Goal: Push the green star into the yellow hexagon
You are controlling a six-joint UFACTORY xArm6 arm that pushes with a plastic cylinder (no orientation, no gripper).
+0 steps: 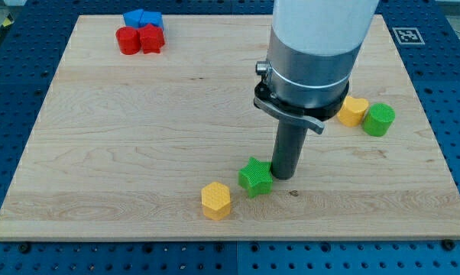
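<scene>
The green star lies on the wooden board near the view's bottom middle. The yellow hexagon lies just to its lower left, with a small gap between them. My tip rests on the board right against the star's right side, on the side away from the hexagon. The arm's grey and white body rises from the rod toward the view's top.
A second yellow block and a green cylinder sit at the view's right, partly behind the arm. A red cylinder, a red block and two blue blocks cluster at the view's top left.
</scene>
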